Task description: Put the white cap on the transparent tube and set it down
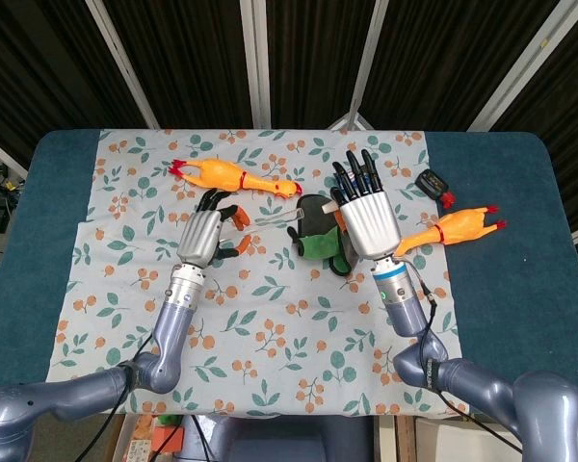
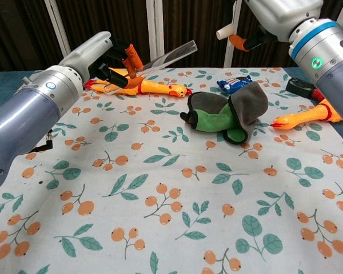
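Observation:
In the chest view the transparent tube slants up to the right above the cloth, held at its lower end by my left hand. In the head view the tube shows faintly to the right of the left hand. My right hand pinches the small white cap between orange-tipped fingers, in the air. The cap is a short way right of the tube's upper end and apart from it. Seen from the head camera, the right hand hangs over the grey cloth, back up, and the cap shows just left of its fingers.
A yellow rubber chicken lies at the back left, another at the right. A grey and green cloth bundle sits mid-table. Behind it lie a blue snack packet and a small black device.

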